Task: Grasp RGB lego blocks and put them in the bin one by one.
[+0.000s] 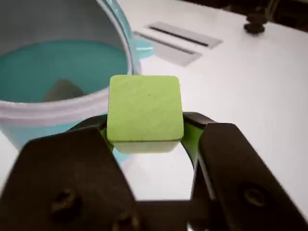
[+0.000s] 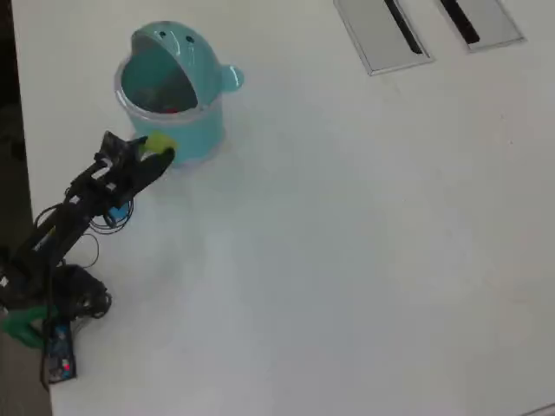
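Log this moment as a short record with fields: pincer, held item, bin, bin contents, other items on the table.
pincer: shut on the yellow-green block, beside the bin's rim
held item: yellow-green block, clamped between both jaws, not yet over the opening
bin: teal bin, upright on the white table
bin contents: something red shows inside in the overhead view; blue block not visible
other items: two grey slotted panels at the far edge

My fingers (image 1: 144, 139) are clamped on the green block (image 1: 144, 113), just beside the bin (image 2: 173, 121), whose near wall and white rim (image 1: 57, 110) rise ahead and to the left in the wrist view. Above the rim the mouth is open; something red (image 2: 169, 109) lies inside in the overhead view. The hood (image 2: 169, 39) closes the far side. A knob (image 2: 231, 80) sticks out sideways. The white desk (image 2: 347, 243) is bare out to two grey panels (image 2: 381, 35), side by side.
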Controlling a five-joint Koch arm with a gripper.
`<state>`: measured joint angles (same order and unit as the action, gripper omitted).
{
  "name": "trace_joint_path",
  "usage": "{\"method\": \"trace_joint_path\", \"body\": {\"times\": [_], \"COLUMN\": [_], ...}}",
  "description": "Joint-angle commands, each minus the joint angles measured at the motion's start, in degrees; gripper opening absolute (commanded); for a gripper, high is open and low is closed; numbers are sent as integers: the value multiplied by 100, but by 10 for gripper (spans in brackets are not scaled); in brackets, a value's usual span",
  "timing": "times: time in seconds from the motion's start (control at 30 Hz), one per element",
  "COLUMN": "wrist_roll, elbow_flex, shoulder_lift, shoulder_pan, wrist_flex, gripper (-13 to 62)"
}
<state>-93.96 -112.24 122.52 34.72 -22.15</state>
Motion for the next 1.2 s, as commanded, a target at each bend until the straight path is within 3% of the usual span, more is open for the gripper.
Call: {"method": "trace_joint_path", "body": {"times": [0.0,0.17,0.27,0.67,0.93,1.17], "wrist_roll": [18,9,-88,-352,-264,-457], "elbow_flex": [562,1336,1828,3296,2285,2522], "shoulder_lift": [88,-448,-1380,-3955,-3850,-3779], "shoulder_pan": [132,1178,1749,1564,1556,1424], "wrist_flex": [510,940,1441,2610,3313,3111], "gripper": [121,101,100,105,115,237]}}
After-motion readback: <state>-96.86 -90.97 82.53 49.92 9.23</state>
